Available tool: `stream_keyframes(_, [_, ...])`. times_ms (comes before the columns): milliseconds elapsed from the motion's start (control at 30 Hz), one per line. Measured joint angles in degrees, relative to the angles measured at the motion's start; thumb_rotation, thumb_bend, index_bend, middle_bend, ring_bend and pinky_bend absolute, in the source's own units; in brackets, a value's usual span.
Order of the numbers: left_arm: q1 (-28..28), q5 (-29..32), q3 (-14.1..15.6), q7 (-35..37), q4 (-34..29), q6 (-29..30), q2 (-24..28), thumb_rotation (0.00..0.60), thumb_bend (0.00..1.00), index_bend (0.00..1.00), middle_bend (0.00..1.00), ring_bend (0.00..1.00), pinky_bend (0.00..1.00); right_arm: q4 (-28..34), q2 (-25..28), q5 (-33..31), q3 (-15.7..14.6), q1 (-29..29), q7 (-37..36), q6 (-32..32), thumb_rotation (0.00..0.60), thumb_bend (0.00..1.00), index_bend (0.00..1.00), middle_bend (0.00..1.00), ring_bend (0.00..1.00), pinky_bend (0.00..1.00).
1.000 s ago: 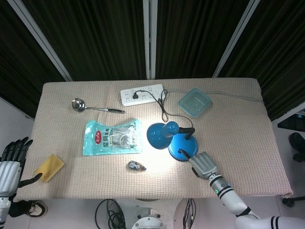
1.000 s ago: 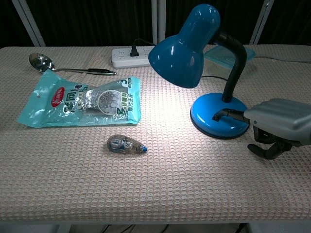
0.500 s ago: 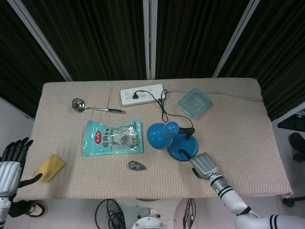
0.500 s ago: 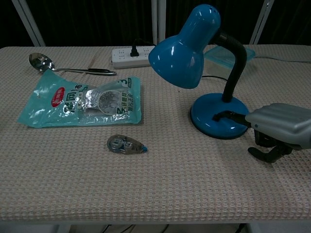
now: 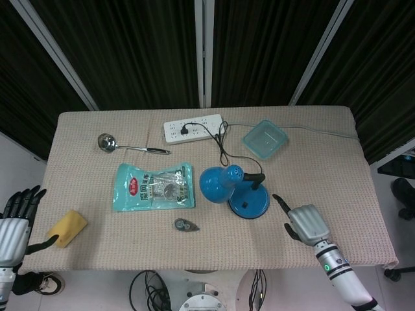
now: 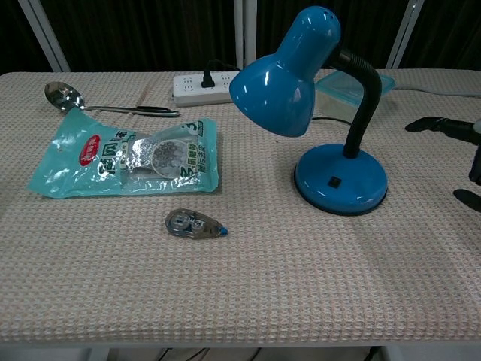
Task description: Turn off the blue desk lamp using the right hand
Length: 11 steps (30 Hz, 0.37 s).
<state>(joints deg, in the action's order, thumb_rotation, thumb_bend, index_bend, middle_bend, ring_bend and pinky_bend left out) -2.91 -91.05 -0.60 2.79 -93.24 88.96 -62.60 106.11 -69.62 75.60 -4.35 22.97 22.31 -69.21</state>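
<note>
While lamp (image 5: 237,188) unlit, right hand (image 5: 308,223) apart

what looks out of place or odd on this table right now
Nothing looks spilled or damaged. The blue desk lamp stands upright and dark. The yellow sponge sits apart at the table's near left edge, and the teal packet lies flat. The right robot hand is off the lamp base.

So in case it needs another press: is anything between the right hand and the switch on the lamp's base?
Nothing visible. The right hand sits apart from the blue desk lamp, to its right, with only bare table cloth between it and the base's switch.
</note>
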Motion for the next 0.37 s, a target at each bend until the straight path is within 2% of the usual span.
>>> stream_keyframes(67, [-0.15, -0.28, 0.02, -0.39, -0.38, -0.07, 0.01, 0.6, 0.05, 0.0, 0.0, 0.0, 0.0, -0.9, 1.79, 2.35, -0.5, -2.61, -4.06, -3.88, 0.6, 0.31, 0.0, 0.58, 0.54, 0.74])
stream_keyframes(100, [-0.25, -0.46, 0.03, -0.64, -0.64, -0.1, 0.06, 0.6, 0.05, 0.0, 0.0, 0.0, 0.0, -1.64, 2.33, 3.28, -0.58, -3.84, -5.32, -6.21, 0.6, 0.29, 0.0, 0.48, 0.46, 0.69])
stream_keyframes(133, [-0.31, -0.56, 0.04, -0.81, -0.82, -0.13, 0.11, 0.6, 0.05, 0.0, 0.0, 0.0, 0.0, -3.01, 2.83, 4.35, -0.56, -5.57, -6.9, -9.76, 0.6, 0.26, 0.0, 0.39, 0.36, 0.6])
stream_keyframes(233, [-0.46, -0.69, 0.03, -1.42, -1.33, -0.23, 0.29, 0.6, 0.05, 0.0, 0.0, 0.0, 0.0, -8.35, 3.67, 5.58, -0.14, -10.43, -11.53, -19.12, 0.6, 0.14, 0.0, 0.07, 0.03, 0.15])
stream_keyframes(300, [-0.49, -0.73, 0.07, -1.86, -1.68, -0.28, 0.48, 0.6, 0.05, 0.0, 0.0, 0.0, 0.0, -11.52, 4.26, 5.27, 0.16, -12.48, -13.56, -23.27, 0.6, 0.08, 0.0, 0.0, 0.0, 0.02])
stream_keyframes(367, [-0.46, -0.74, 0.06, -2.06, -1.91, -0.17, 0.65, 0.6, 0.05, 0.0, 0.0, 0.0, 0.0, -13.34, 5.06, 4.64, 0.6, -14.06, -14.19, -25.56, 0.6, 0.05, 0.0, 0.0, 0.0, 0.0])
